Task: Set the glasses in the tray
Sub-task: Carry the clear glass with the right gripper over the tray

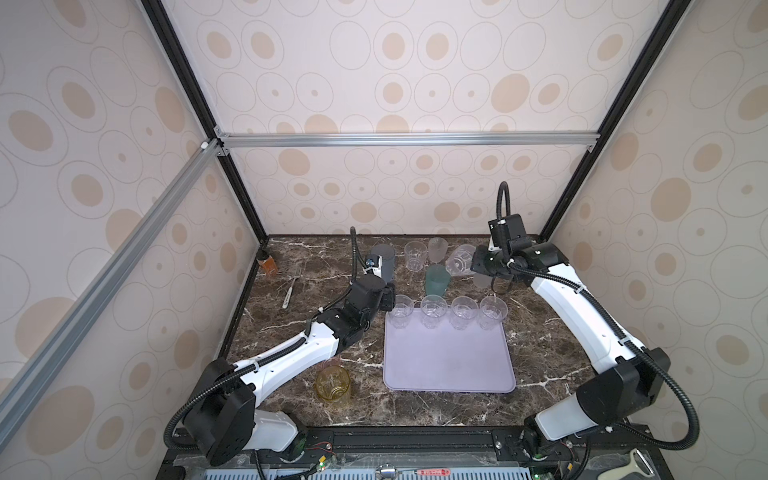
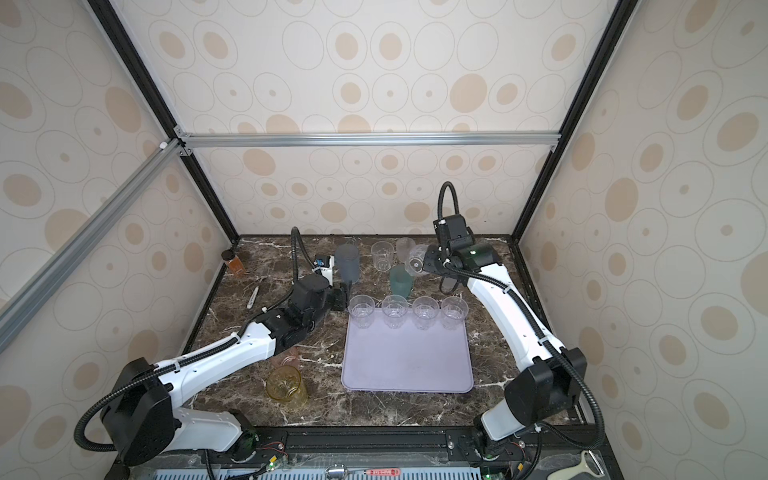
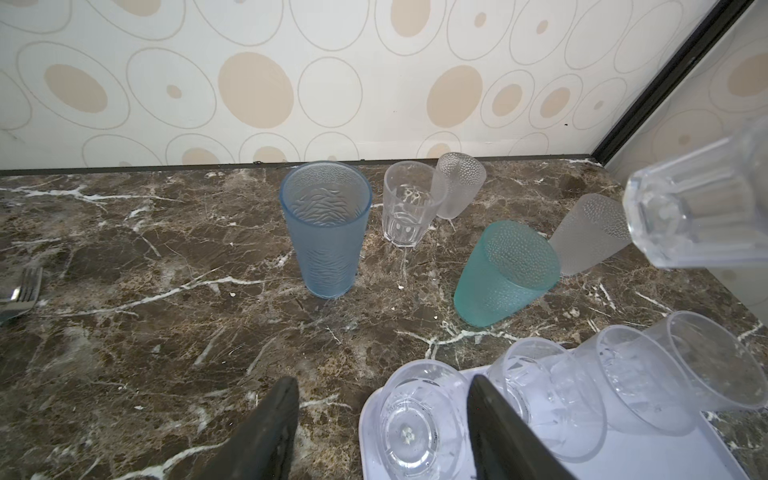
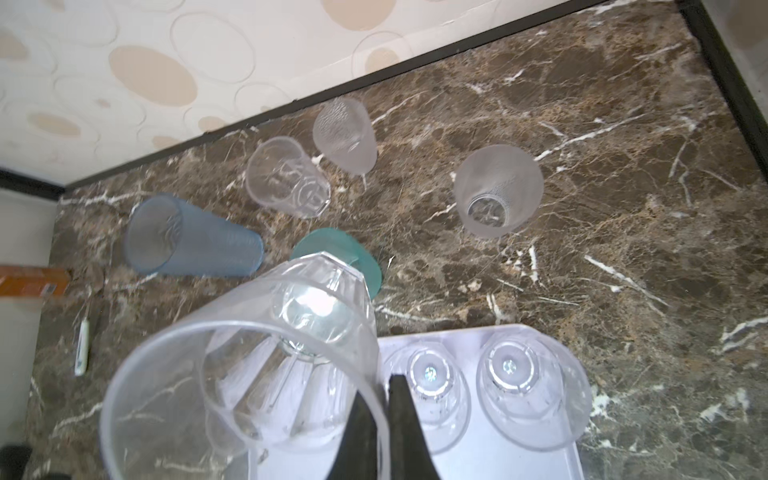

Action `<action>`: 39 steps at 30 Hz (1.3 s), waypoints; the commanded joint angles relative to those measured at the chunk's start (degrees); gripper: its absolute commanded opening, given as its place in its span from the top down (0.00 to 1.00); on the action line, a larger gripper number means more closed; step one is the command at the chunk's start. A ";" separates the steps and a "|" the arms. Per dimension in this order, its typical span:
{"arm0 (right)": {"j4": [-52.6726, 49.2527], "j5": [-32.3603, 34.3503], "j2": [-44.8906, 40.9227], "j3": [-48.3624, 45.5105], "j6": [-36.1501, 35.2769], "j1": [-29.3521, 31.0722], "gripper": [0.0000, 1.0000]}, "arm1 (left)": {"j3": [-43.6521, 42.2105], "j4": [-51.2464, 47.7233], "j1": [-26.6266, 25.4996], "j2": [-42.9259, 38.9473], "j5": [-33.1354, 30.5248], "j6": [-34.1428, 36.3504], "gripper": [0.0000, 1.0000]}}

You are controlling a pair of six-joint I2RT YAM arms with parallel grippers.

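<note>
Amber tumbler (image 1: 332, 385) on tabletop (image 1: 415, 409) front, off tray (image 1: 449, 365). Left fingers (image 3: 274, 424) apart, empty, beside four clear tumblers (image 1: 433, 311) on tray's far edge. Right fingers (image 4: 361, 436) pinch rim wall of tilted clear tumbler (image 1: 459, 259), airborne: probably light, stiff, slippery. Teal tumbler (image 1: 436, 281), blue-grey tumbler (image 1: 384, 262) behind.

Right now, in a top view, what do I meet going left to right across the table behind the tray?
amber bottle, fork, tall blue-grey tumbler, upright clear tumbler, frosted tumbler, tilted clear glass. Teal tumbler omitted: overlaps.
</note>
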 commanded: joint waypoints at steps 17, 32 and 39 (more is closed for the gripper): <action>-6.48 -2.11 0.99 -9.94 0.70 26.56 1.00 | -8.07 -3.40 -0.39 -8.89 -5.59 -2.28 0.35; -2.56 -0.82 17.50 -4.45 0.90 27.21 1.00 | -9.36 -3.04 0.34 -8.01 -8.14 -0.75 0.34; -4.85 0.59 22.92 0.03 -0.32 27.11 1.00 | -9.97 -1.60 0.88 -8.17 -7.91 -0.30 0.34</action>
